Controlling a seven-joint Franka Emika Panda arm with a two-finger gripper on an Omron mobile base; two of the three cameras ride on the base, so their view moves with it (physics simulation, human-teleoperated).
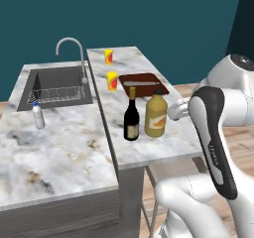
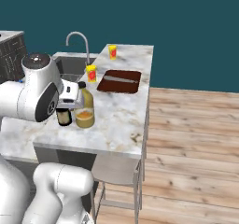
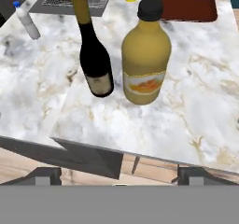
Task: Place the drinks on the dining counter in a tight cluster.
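Marble dining counter carries the wine bottle just beside the amber bottle, near its front edge. Gripper jaws stand wide, empty, short of that edge. Water bottle stands well apart by the sink.

- A flat dark teal wall closes the room behind the counters, evenly lit.
- The floor is light wood planks running crosswise, lying to the right of the raised bar.
- A lower marble worktop holds a recessed steel sink with a curved grey faucet.
- The worktop's front is dark grey wood grain.
- 1 stool with a pale seat and thin metal legs stands tucked under the bar's near end.
- A dark cabinet with drawer fronts stands at far left.
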